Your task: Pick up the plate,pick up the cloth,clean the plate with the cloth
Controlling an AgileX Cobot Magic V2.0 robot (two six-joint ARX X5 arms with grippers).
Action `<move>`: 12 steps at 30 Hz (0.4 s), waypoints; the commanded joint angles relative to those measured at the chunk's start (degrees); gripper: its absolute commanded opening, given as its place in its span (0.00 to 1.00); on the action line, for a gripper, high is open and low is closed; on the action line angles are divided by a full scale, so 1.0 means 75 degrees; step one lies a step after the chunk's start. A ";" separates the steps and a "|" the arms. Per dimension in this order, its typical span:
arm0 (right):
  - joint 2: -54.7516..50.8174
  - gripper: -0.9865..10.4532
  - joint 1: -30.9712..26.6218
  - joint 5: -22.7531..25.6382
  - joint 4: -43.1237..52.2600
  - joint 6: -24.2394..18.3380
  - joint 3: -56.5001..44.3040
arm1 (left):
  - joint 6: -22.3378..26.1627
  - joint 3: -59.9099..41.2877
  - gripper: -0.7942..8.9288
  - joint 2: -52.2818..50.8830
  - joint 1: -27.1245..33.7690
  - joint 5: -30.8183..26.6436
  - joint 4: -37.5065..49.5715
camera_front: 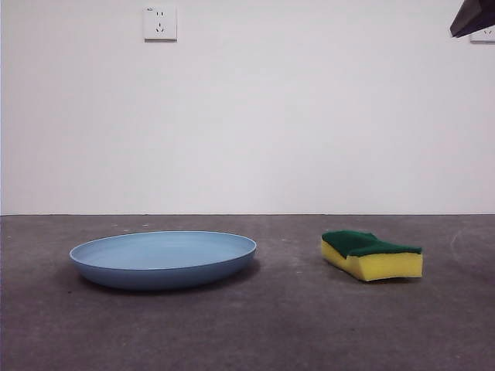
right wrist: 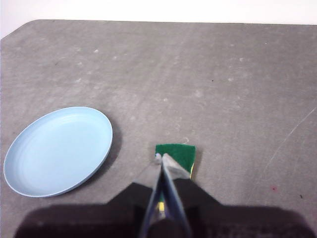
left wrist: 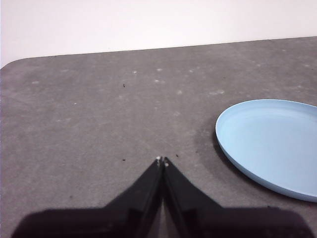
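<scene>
Both arms hang raised above the table, neither touching anything. The left gripper (left wrist: 162,159) has its two black jaws pressed together, tips meeting in a narrow point, with bare tabletop beneath. The right gripper (right wrist: 161,157) likewise has its jaws closed tip to tip, holding nothing, poised high. In the front view only one arm shows, as a dark tip (camera_front: 472,17) in the upper right corner; it is the right arm.

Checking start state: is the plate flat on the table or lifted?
Flat: the plate rests upright on the table, no gripper touching it.
</scene>
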 commanded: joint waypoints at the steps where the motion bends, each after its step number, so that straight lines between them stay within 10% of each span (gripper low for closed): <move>1: -0.0006 0.09 0.0009 0.0023 0.0044 0.0076 -0.0038 | -0.0073 -0.0117 0.08 -0.0020 0.0026 -0.0003 0.0038; 12: -0.0615 0.09 -0.0414 0.0385 -0.0038 -0.0921 -0.0076 | -0.0073 -0.0117 0.08 -0.0020 0.0026 -0.0003 0.0038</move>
